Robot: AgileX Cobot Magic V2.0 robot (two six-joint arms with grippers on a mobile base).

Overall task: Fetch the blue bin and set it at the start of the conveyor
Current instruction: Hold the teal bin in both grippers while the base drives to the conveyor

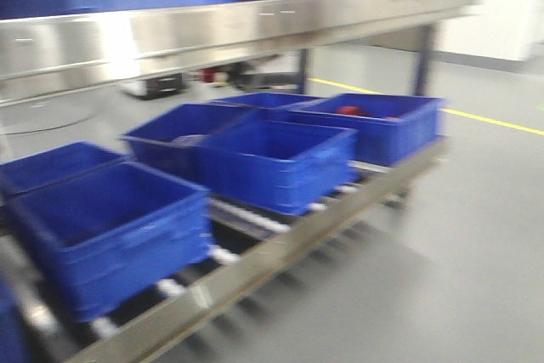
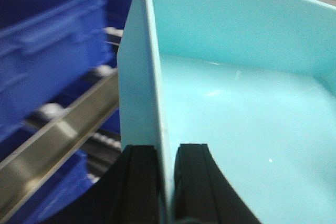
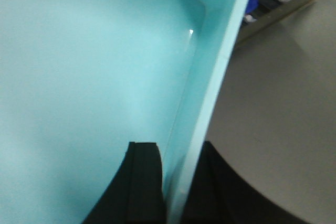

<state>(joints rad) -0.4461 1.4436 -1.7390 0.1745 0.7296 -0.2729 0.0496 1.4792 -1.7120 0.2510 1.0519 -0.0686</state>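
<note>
So, steel roller rack [image 1: 255,274] running across the front view, dark blue crates [image 1: 276,163] sitting along it, blue bin [image 2: 236,103] being held beside the rack, empty inside — left gripper [image 2: 165,156] pinching one side wall, right gripper [image 3: 178,156] clamping another.

My left end effector [image 2: 167,157] gripped the bin [image 2: 241,103] by its left wall, one finger inside, one outside; my right end effector [image 3: 178,153] held the right wall likewise. Crates [image 1: 276,163] sat in rows on a roller rack [image 1: 255,271] to my left, under a shelf [image 1: 212,27]. Floor [image 1: 463,240] lay right of the rack.
</note>
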